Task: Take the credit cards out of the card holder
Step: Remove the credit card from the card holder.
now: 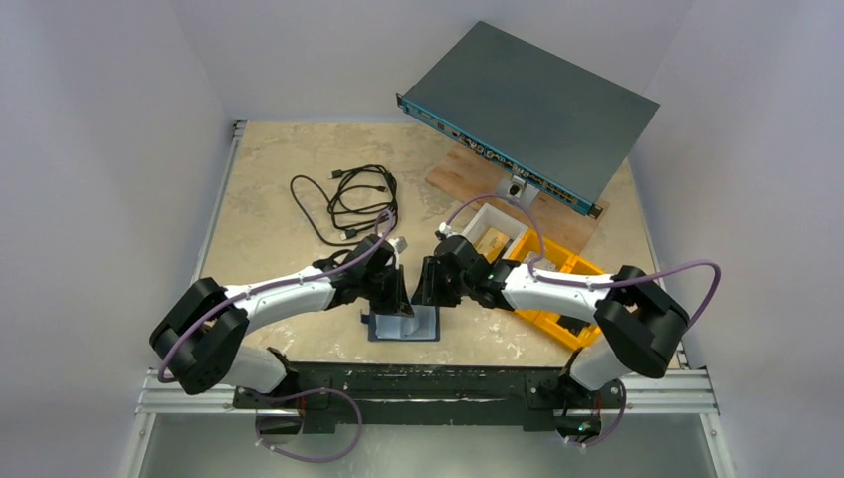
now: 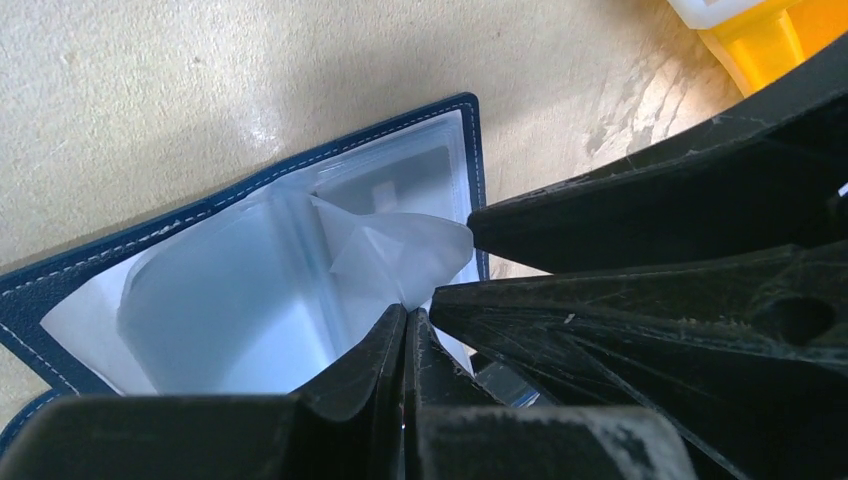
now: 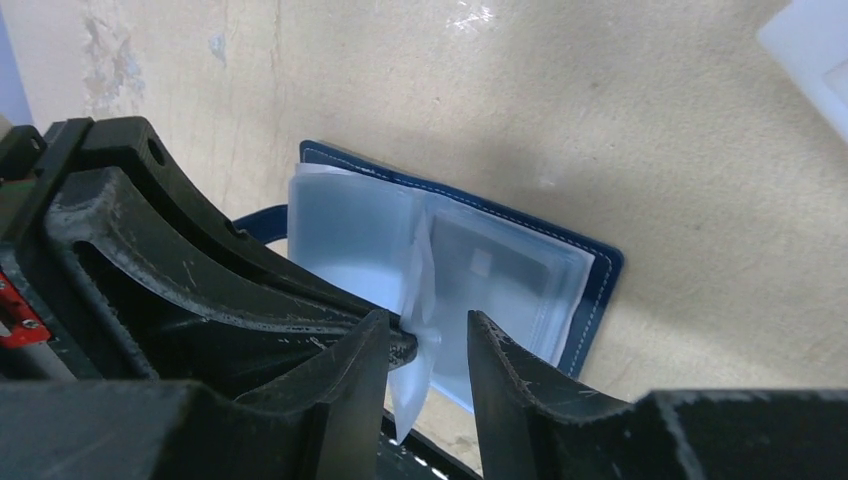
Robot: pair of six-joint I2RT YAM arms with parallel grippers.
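Both of my end effectors meet over the card holder (image 1: pixel 403 325), which lies opened flat on the worktop (image 1: pixel 269 229) near its near edge, about midway between left and right, with the pale inside facing up. My left end effector (image 2: pixel 407 325) is closed, pinching the free corner of one clear sleeve (image 2: pixel 400 245) and lifting it off the stack. My right end effector (image 3: pixel 428 335) stands with its jaws apart, straddling that raised leaf.

I judge the holder light and likely to slide or lift if tugged. Its sleeves look thin, floppy and slick, and easy to crease. Any card inside should be stiff and smooth. A grey rectangle shows in one pocket, but I cannot tell whether it is a card. The best hold is probably a card's exposed edge at the pocket mouth, with the sleeve pinned.
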